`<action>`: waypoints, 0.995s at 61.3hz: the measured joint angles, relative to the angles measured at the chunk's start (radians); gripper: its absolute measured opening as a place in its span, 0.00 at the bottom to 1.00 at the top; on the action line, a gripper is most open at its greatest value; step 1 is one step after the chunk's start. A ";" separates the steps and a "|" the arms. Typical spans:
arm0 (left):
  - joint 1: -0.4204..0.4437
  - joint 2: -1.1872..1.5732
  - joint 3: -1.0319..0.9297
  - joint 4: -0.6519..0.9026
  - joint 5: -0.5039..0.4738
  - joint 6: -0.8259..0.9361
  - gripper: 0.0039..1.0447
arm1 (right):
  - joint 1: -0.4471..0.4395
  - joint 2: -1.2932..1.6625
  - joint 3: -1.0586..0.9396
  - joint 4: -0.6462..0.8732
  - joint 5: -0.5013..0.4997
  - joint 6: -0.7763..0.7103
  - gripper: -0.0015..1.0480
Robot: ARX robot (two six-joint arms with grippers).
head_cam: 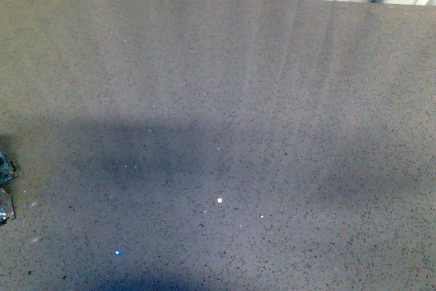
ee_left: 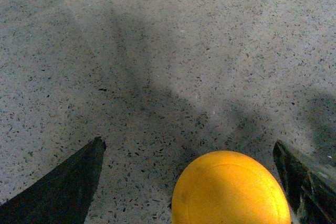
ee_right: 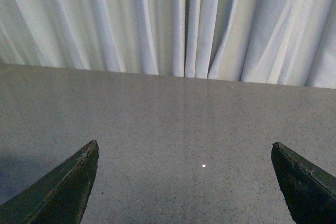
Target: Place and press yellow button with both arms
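Left wrist view: the left gripper (ee_left: 188, 141) has its fingers apart, the yellow button (ee_left: 231, 190) between them, nearer one, with the speckled table (ee_left: 157, 51) behind; only this view shows it. The right gripper (ee_right: 185, 144), likewise spread and empty, faces the curtain (ee_right: 168, 19), which crosses the front view's top edge.

My worktop (head_cam: 272, 86) is a grey, stone-like slab, finely peppered with dark flecks. Broad soft shadows fall across its near half. A small white spot (head_cam: 219, 200) shows on it, and nearer me a tiny blue glint (head_cam: 117, 252). Whether the yellow button (ee_left: 231, 190) rests on it, I cannot tell.
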 joint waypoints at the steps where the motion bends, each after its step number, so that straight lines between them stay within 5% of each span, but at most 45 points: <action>1: 0.000 0.003 0.000 0.002 0.000 0.000 0.87 | 0.000 0.000 0.000 0.000 0.000 0.000 0.91; 24: 0.000 0.032 0.000 0.031 0.000 0.003 0.31 | 0.000 0.000 0.000 0.000 0.000 0.000 0.91; 44: 0.003 0.028 -0.002 0.034 0.005 0.011 0.31 | 0.000 0.000 0.000 0.000 0.000 0.000 0.91; 61: 0.049 -0.282 0.051 -0.226 0.020 0.055 0.31 | 0.000 0.000 0.000 0.000 0.000 0.000 0.91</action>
